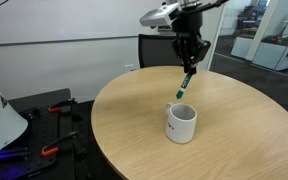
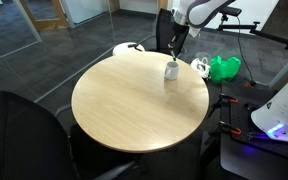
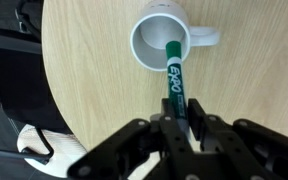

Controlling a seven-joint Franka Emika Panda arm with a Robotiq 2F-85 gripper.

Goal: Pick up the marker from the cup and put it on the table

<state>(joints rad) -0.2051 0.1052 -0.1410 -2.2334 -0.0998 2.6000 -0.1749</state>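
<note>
1. A thin green plastic marker (image 3: 174, 78) with a smooth, cylindrical barrel is held at its upper end by the black Robotiq gripper (image 3: 181, 118); the jaws are clamped on it from both sides.
2. The marker is tilted, with its lower end pointed into the round opening of the white, glossy ceramic mug (image 3: 162, 42). In an exterior view the tip (image 1: 181, 96) is seen just at the rim, and whether it is inside cannot be told.
3. White lettering reading "EXPO" is printed along the barrel in the wrist view.
4. The mug (image 1: 181, 123), cylindrical with a side handle, is placed upright near the edge of the large round table (image 1: 234, 120), whose top is a light tan wood grain.
5. A small dark mark is seen on the mug's wall, too small to be read.
</note>
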